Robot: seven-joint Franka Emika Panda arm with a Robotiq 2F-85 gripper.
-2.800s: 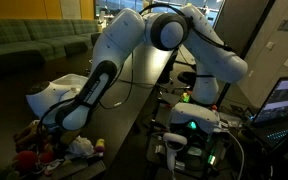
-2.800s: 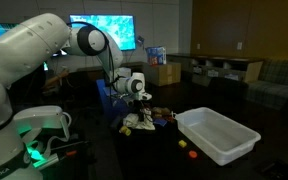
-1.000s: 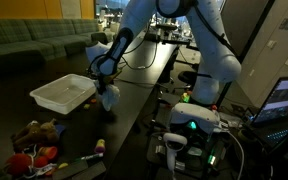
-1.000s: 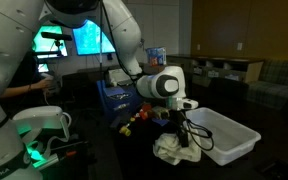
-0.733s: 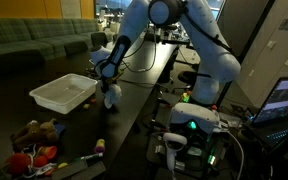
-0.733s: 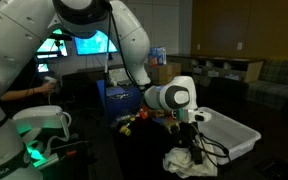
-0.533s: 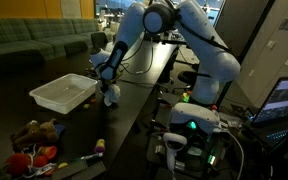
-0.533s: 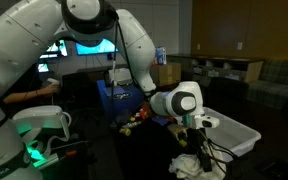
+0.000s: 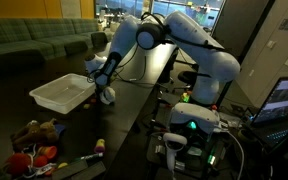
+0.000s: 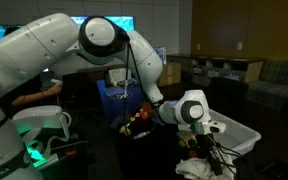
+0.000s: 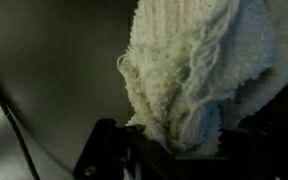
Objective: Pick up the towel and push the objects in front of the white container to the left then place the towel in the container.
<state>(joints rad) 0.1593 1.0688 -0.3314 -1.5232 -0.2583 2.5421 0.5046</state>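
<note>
Dark tbl (image 9: pixel 132 112), wht container (image 9: pixel 59 103), toy pile (image 9: pixel 32 140)

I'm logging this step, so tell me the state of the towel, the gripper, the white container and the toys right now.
Towel: bunched, held by the gripper, hanging low beside the container.
Gripper: shut on the towel.
White container: upright, open-topped, looks empty.
Toys: piled on the table, apart from the container.

Dimly lit office lounge used as a robotics lab, indicated by long green sofas (image 9: pixel 29 40) lined along the wall, a large wall screen (image 10: pixel 124 22), cardboard boxes (image 10: pixel 170 72) at the back, a lit monitor (image 9: pixel 286 100), green-glowing control hardware (image 9: pixel 189 126) set beside a dark surface (image 9: pixel 134 105)
</note>
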